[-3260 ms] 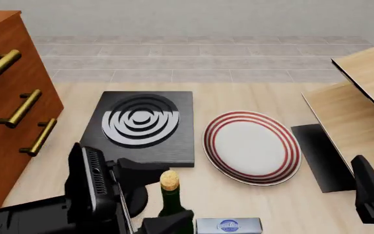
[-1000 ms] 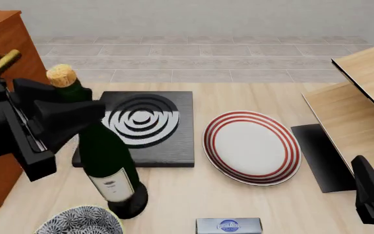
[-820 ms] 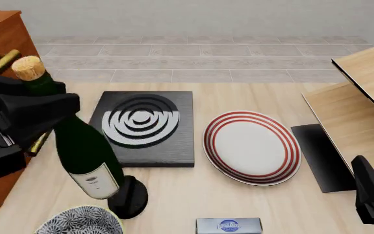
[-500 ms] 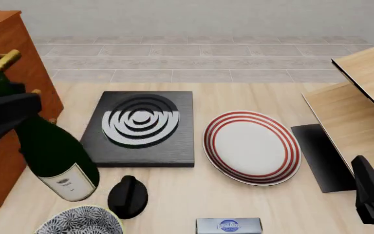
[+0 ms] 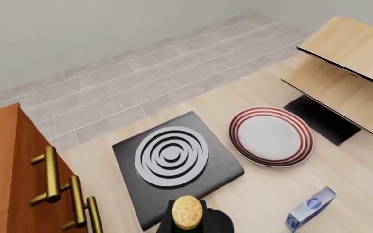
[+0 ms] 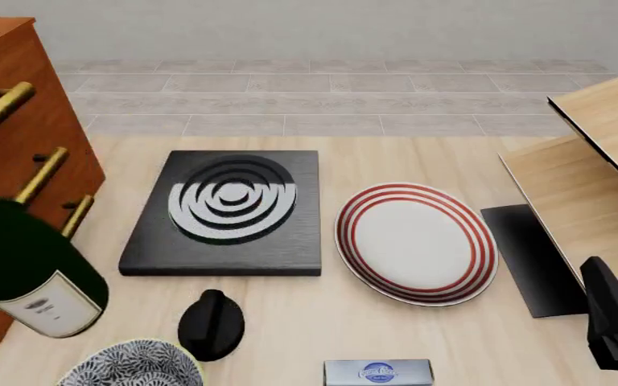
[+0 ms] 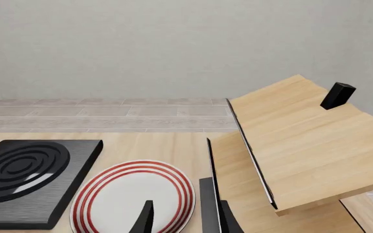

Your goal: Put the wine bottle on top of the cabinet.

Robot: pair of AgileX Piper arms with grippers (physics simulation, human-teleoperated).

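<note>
Wine bottle (image 6: 25, 269) sits at the lower left of the front view, tilted, body and white label visible, neck cut off by the frame edge. It overlaps the front of the cabinet (image 6: 19, 121), which fills the upper left with its brass handles showing. Bottle is off the table, not on the cabinet top. Left wrist view shows the cork (image 5: 187, 212) and dark shoulder at bottom centre; left gripper's fingertips are visible on both sides of the cork. Right gripper (image 7: 183, 221) at bottom centre of its wrist view, fingers spread, nothing between them, above the red-striped plate (image 6: 417, 243). Black square block with grey rings (image 6: 226, 211) is centre frame, black knob (image 6: 212, 323) below it, patterned bowl (image 6: 132, 366) and small blue-label box (image 6: 378, 372) along the bottom edge. Light-wood panels (image 6: 588, 169) on the right.
</note>
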